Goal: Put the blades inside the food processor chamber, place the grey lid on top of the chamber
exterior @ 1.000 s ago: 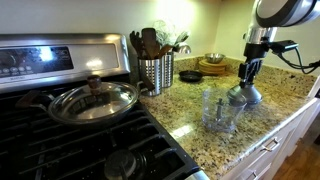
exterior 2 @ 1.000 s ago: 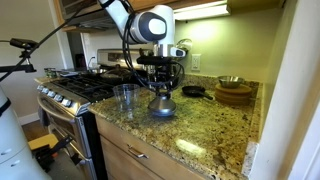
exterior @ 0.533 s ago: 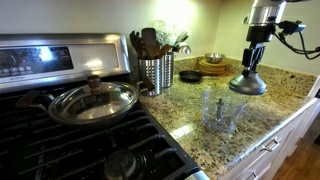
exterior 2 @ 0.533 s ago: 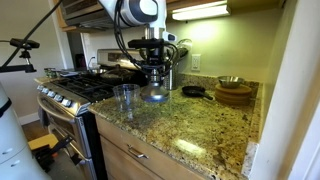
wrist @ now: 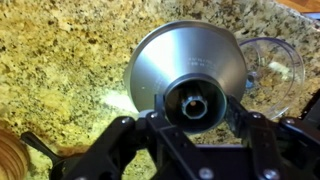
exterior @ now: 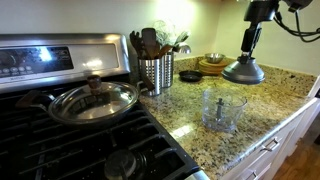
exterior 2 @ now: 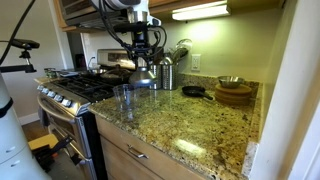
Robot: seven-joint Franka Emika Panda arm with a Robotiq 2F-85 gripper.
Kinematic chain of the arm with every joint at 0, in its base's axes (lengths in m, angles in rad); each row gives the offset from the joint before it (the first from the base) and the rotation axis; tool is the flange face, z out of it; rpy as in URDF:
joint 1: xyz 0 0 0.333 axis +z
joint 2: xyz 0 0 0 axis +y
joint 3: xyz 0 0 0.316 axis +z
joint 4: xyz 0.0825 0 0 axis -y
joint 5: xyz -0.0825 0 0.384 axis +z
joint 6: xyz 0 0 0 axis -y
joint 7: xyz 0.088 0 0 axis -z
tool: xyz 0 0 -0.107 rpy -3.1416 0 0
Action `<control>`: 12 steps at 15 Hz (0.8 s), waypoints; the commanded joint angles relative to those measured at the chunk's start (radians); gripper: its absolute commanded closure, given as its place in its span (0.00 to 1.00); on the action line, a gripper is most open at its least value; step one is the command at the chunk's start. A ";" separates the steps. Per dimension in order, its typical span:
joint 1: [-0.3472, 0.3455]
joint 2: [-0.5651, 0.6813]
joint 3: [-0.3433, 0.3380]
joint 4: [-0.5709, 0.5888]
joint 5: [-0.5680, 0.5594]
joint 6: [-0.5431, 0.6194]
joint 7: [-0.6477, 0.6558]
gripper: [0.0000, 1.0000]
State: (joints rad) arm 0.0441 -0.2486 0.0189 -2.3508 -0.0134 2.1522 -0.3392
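My gripper [exterior: 246, 44] is shut on the knob top of the grey lid [exterior: 243, 71], which hangs in the air above the granite counter. In the other exterior view the grey lid [exterior 2: 142, 73] hangs just above and behind the clear food processor chamber [exterior 2: 125, 100]. The chamber [exterior: 222, 110] stands upright on the counter, with a slim dark piece, the blades [exterior: 219, 104], inside it. In the wrist view the lid [wrist: 185, 62] flares out below my gripper [wrist: 192, 106], and the chamber [wrist: 272, 66] shows to its right.
A perforated steel utensil holder [exterior: 155, 72] stands by the stove. A pan with a glass lid [exterior: 93, 100] sits on the burners. A small black skillet [exterior: 190, 75] and wooden bowls [exterior: 213, 65] lie at the back of the counter. The counter edge [exterior 2: 150, 140] is close to the chamber.
The gripper has lifted the grey lid off the counter and carried it up and sideways towards the chamber. The chamber has not moved.
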 commanded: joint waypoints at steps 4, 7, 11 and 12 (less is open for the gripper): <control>0.084 -0.055 0.040 -0.006 0.002 -0.043 -0.047 0.65; 0.114 -0.049 0.058 -0.012 0.008 -0.046 -0.065 0.65; 0.139 -0.048 0.079 -0.034 0.001 -0.025 -0.070 0.65; 0.144 -0.044 0.080 -0.036 0.008 -0.027 -0.076 0.65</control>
State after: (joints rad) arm 0.1710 -0.2740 0.0988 -2.3657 -0.0128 2.1335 -0.3905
